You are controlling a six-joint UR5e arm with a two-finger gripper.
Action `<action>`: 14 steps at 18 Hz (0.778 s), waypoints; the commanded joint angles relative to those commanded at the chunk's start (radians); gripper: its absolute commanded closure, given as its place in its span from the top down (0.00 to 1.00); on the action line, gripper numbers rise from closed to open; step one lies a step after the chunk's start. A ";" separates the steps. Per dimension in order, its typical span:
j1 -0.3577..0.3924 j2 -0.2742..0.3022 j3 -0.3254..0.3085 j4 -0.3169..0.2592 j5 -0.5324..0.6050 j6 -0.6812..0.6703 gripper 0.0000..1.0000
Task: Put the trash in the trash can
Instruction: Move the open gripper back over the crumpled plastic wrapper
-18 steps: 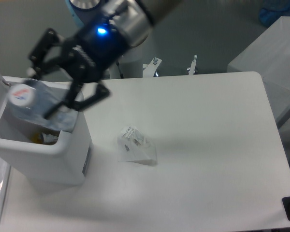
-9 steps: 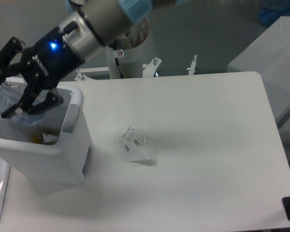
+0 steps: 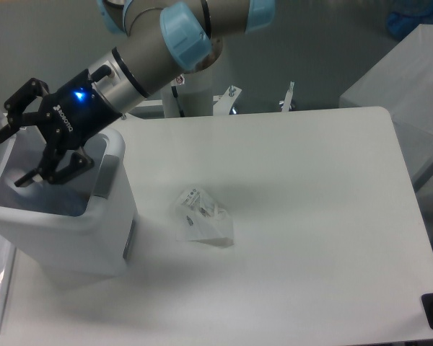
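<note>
One crumpled plastic wrapper (image 3: 203, 218), white-translucent with small black print, lies alone on the white table (image 3: 310, 216), just right of the trash can (image 3: 65, 223) and apart from it. Nearer the camera's left edge, the boxy white bin stands at the table's corner, its rounded front wall facing the room and its grey handle (image 3: 106, 171) showing on the right rim. Through the open top, a pale bluish shape can be seen down inside; it looks like the bottle (image 3: 54, 200), though the view is too blurred to be sure of its outline. Above that opening hangs the gripper (image 3: 14, 153), its two black fingers spread wide with nothing between them, one tip high near the rim's far side and the other low over the bin's mouth. Behind it, a blue light glows on the wrist, and the grey arm (image 3: 180, 29) with light-blue joints rises toward the back of the room.
</note>
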 joint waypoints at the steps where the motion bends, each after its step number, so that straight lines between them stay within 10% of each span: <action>1: 0.002 0.002 -0.006 0.000 0.000 0.006 1.00; 14: 0.339 -0.021 0.037 -0.008 0.000 -0.089 1.00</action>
